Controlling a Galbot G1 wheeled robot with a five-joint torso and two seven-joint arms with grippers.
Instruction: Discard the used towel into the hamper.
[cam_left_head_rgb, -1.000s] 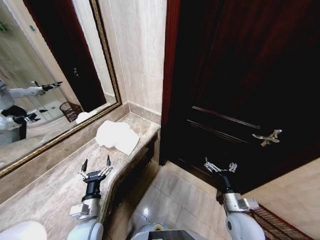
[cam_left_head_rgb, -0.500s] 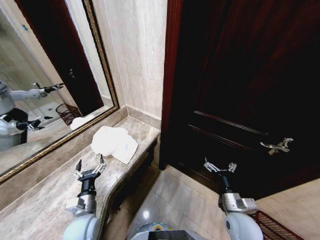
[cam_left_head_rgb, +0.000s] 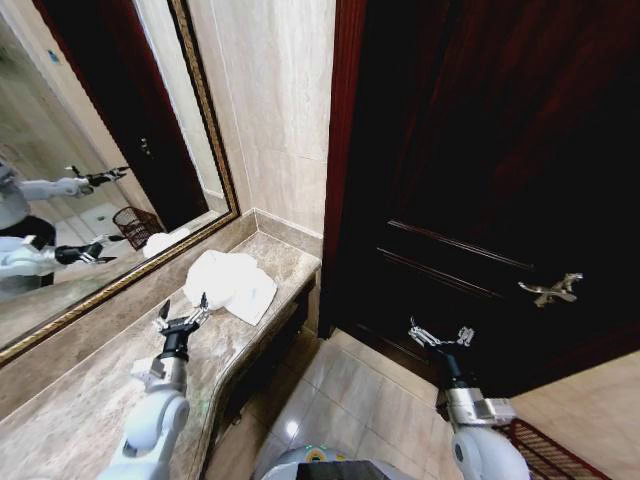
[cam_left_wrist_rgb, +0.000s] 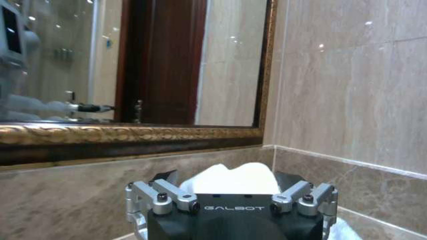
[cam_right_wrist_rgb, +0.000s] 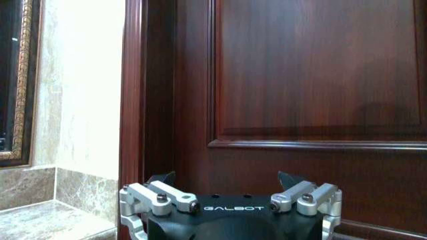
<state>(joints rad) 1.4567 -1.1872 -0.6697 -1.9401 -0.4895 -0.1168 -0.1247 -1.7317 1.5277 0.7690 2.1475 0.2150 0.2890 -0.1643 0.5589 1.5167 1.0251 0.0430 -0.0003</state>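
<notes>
Your towel (cam_left_head_rgb: 232, 285): white, rumpled heap on the marble counter (cam_left_head_rgb: 90, 400). Left gripper (cam_left_head_rgb: 181, 316) spread wide, just short of the towel. Right gripper (cam_left_head_rgb: 440, 336) wide too, well apart from it, facing the dark door (cam_left_head_rgb: 480, 150).

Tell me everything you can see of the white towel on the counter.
The towel is white, soft-looking cloth, loosely folded into a rumpled heap with one flat corner pointing toward the counter's front edge. It lies on the brown marble counter near its far end, by the wall corner and close below the gold-framed mirror. The left gripper hovers just short of it, fingers open, not touching. Nothing else rests on it.
</notes>
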